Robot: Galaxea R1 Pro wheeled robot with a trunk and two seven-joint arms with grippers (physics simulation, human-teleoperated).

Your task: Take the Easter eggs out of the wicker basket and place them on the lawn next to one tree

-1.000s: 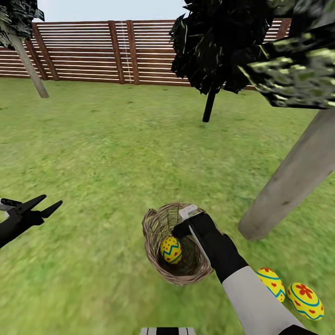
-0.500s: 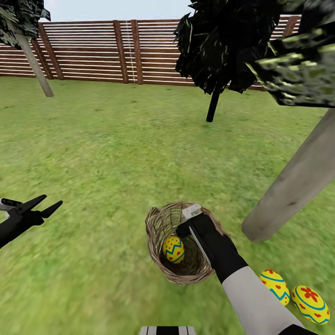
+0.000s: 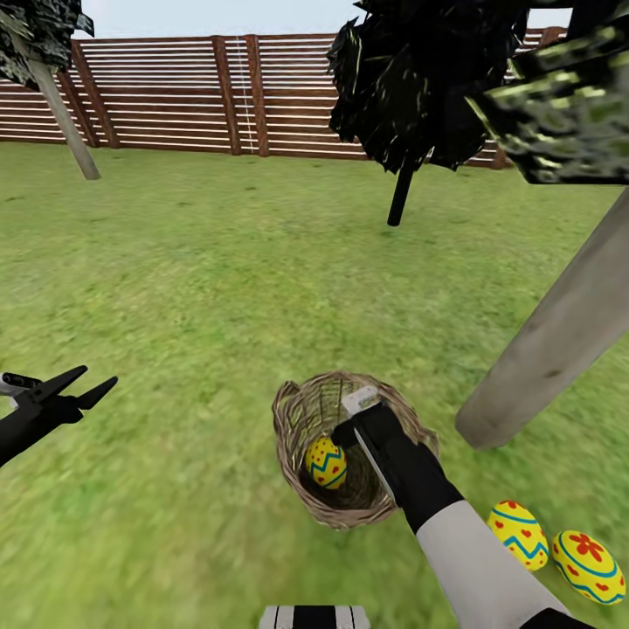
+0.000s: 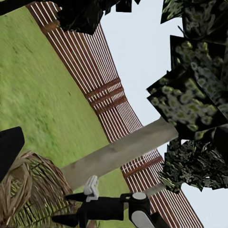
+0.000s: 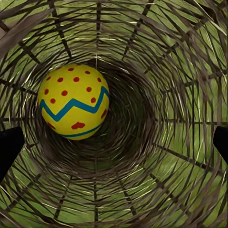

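The wicker basket stands on the lawn with one yellow Easter egg in its bottom. My right gripper reaches down into the basket, just above and beside that egg. The right wrist view shows the egg against the basket's weave, with my right gripper open and its dark fingertips wide apart, touching nothing. Two more eggs lie on the grass beside the tree's thick pale trunk. My left gripper hovers open over the grass at the left.
A thin black-trunked tree stands further back, and another pale trunk at the far left. The reddish slat fence closes the garden behind. Open grass stretches between the basket and the fence.
The head view has shifted slightly. My right gripper sits a little deeper in the basket than before. The egg in the basket and the left gripper have not moved.
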